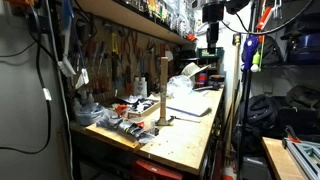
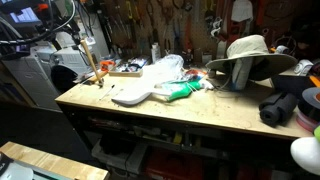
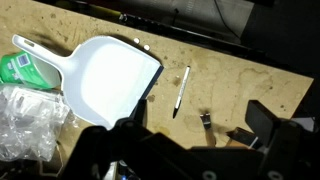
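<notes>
In the wrist view my gripper [image 3: 200,128] is open and empty, its two dark fingers spread wide, high above a wooden workbench [image 3: 230,70]. Below it lie a white dustpan [image 3: 108,75], a white pen [image 3: 181,90] and the metal head of a hammer. The hammer head is nearest to the point between the fingers. A crumpled clear plastic bag [image 3: 28,120] and a green packet [image 3: 20,68] lie beside the dustpan. The dustpan also shows in both exterior views [image 1: 195,103] [image 2: 133,95]. The arm [image 1: 213,12] hangs at the top of an exterior view.
An upright wooden-handled hammer [image 1: 162,90] stands on the bench. A tan brimmed hat [image 2: 250,55] and a black bundle [image 2: 283,105] sit on it too. Tools hang on the back wall [image 2: 150,20]. A shelf [image 1: 130,15] runs overhead, and clutter [image 1: 105,110] fills the bench's far end.
</notes>
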`<control>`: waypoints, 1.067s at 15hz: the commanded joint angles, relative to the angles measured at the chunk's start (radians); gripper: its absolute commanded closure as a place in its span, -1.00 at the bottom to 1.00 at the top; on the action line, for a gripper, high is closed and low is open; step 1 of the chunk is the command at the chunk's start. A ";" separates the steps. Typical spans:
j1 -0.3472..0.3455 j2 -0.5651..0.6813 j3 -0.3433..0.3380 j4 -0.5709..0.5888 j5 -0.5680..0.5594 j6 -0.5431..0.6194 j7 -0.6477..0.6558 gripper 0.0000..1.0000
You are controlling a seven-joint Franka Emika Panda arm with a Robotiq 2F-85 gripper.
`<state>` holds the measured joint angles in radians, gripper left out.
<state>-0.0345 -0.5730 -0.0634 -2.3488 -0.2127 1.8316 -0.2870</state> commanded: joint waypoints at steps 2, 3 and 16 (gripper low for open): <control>0.011 0.000 -0.009 0.002 -0.005 -0.003 0.005 -1.00; 0.011 0.000 -0.009 0.002 -0.005 -0.003 0.005 -1.00; 0.026 0.026 0.022 -0.015 0.003 0.027 0.051 -1.00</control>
<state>-0.0306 -0.5682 -0.0597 -2.3489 -0.2124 1.8338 -0.2788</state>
